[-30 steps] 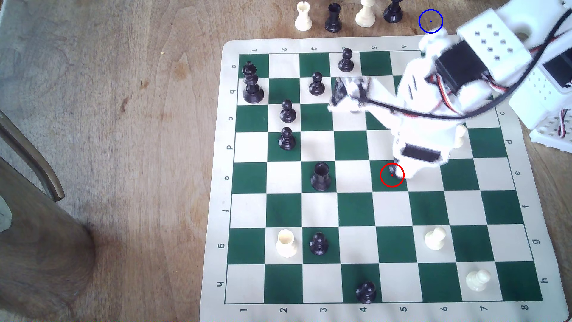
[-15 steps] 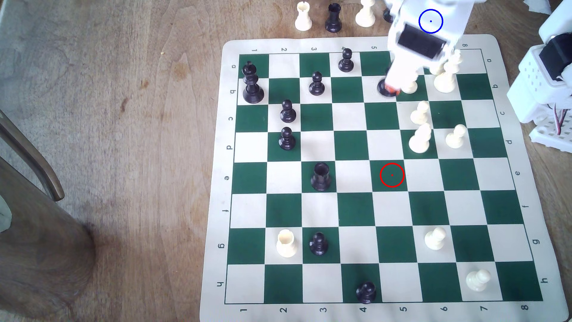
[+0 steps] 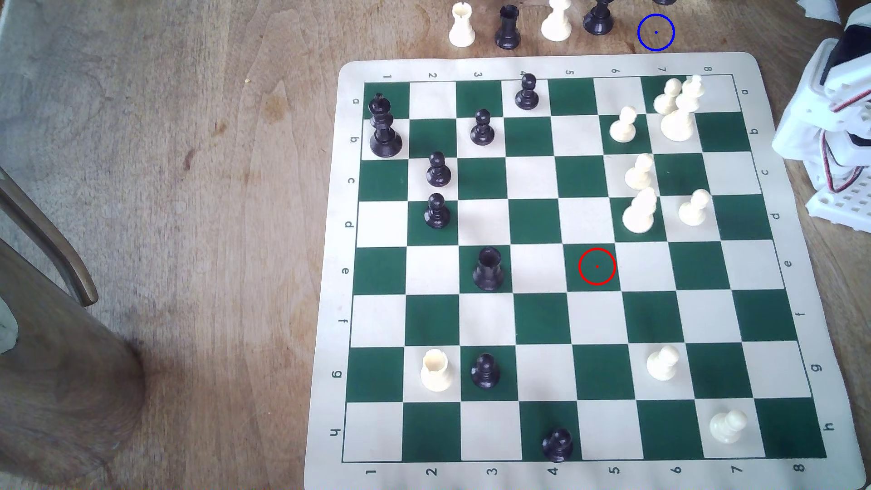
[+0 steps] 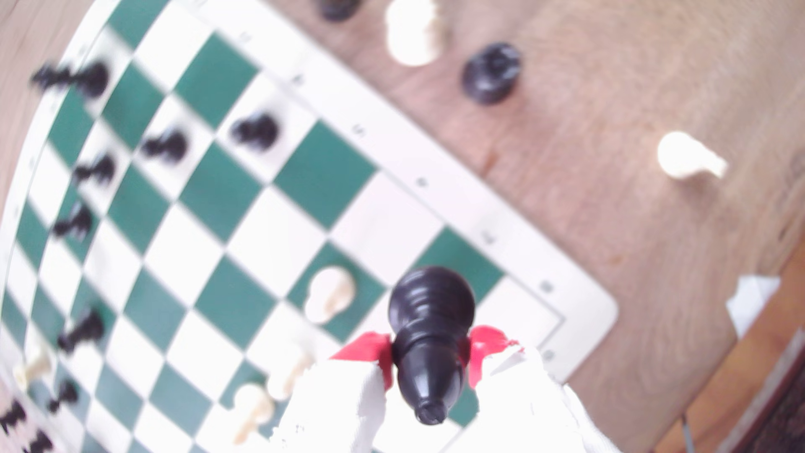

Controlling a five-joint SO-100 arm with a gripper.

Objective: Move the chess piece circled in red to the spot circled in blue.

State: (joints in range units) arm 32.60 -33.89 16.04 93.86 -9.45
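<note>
The gripper [image 4: 429,361] is pinching the chess piece [image 4: 429,335] at its neck between two red pads [image 4: 368,350], and the piece is hanging in the air above a corner of the chessboard [image 4: 392,218], its tip pointing toward the camera. Under it white pawns [image 4: 329,292] are standing on the near squares. On the bare table [image 4: 610,130] beyond the board edge, a black rook [image 4: 492,72] and a white piece [image 4: 690,159] are standing. This wrist view is blurred. In the exterior view the spot [image 3: 655,32] is lying bare, just beside a black piece [image 3: 598,19]. The red ring [image 3: 596,266] is sitting on an empty green square. The arm [image 3: 834,141] is being cut off at that view's right edge.
</note>
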